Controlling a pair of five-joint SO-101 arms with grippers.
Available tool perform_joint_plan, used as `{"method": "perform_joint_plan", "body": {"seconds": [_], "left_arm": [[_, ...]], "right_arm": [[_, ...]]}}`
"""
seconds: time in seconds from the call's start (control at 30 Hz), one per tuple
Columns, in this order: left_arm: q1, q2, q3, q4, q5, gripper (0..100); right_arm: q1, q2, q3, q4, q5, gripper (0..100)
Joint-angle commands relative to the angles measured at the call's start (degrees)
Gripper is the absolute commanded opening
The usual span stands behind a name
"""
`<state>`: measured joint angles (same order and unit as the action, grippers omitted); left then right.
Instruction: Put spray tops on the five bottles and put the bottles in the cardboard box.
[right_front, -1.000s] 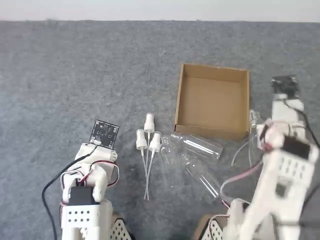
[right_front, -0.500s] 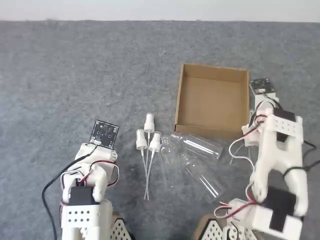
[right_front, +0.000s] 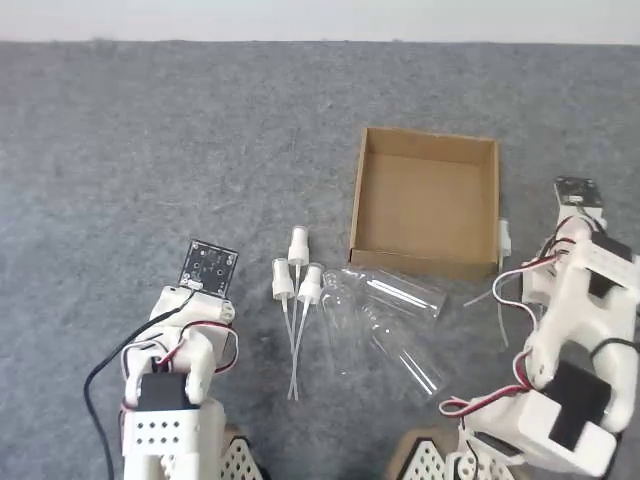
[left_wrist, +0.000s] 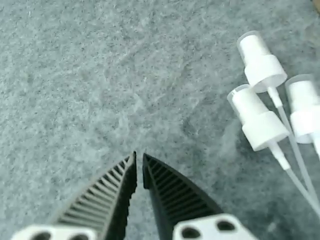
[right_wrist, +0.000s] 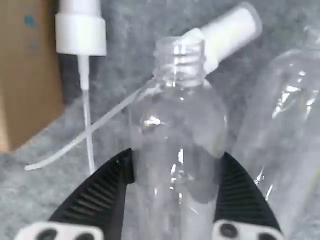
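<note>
L claw (left_wrist: 139, 159) is almost shut, just a thin gap btw the tips, w/ nothing in it. It hangs over the grey tabletop (left_wrist: 75, 60). Three white spray tops (left_wrist: 252, 117) lie near it, close together, thin tubes all going the same way. In the high view these 3 lie btw the L arm (right_front: 170, 400) & a heap of clear bottles (right_front: 390, 320) lying on their sides, just in front of the cardboard box (right_front: 425, 262). The box sits flat, open side up.

R claw (right_wrist: 177, 155) holds a clear bottle (right_wrist: 180, 100). One black finger (right_wrist: 107, 195) is on each side, pressed against it. This bottle has no top on yet; you can see its open screw neck. Just past the neck lie 2 more spray tops: one (right_wrist: 80, 30) is right next to the box wall, the other (right_wrist: 225, 32) lies tilted, touching or almost touching the neck, can't tell which. Their tubes cross on the tabletop. Another clear bottle (right_wrist: 285, 125) lies just beside the held one. In the high view the R arm (right_front: 570, 330) is bent down by the box's R side.
</note>
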<state>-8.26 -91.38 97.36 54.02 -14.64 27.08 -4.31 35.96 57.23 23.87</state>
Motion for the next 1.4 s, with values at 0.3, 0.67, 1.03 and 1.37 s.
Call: {"method": "perform_joint_plan", "body": {"seconds": [0.3, 0.67, 1.03, 1.37], "left_arm": [[-0.18, -0.35, -0.40, -1.14, -0.53, 1], [-0.18, -0.35, -0.40, -1.14, -0.53, 1], [-0.35, -0.26, -0.40, -1.05, -0.53, 1], [-0.35, -0.26, -0.40, -1.05, -0.53, 1]], "right_arm": [[-0.13, -1.36, -21.71, 13.93, -3.69, 17.0], [-8.66, 3.47, -37.01, 14.02, -19.96, 17.0], [-9.80, 27.30, -56.26, 13.14, -28.92, 17.3], [-10.95, 40.04, -65.85, 13.41, -29.19, 17.6]]}}
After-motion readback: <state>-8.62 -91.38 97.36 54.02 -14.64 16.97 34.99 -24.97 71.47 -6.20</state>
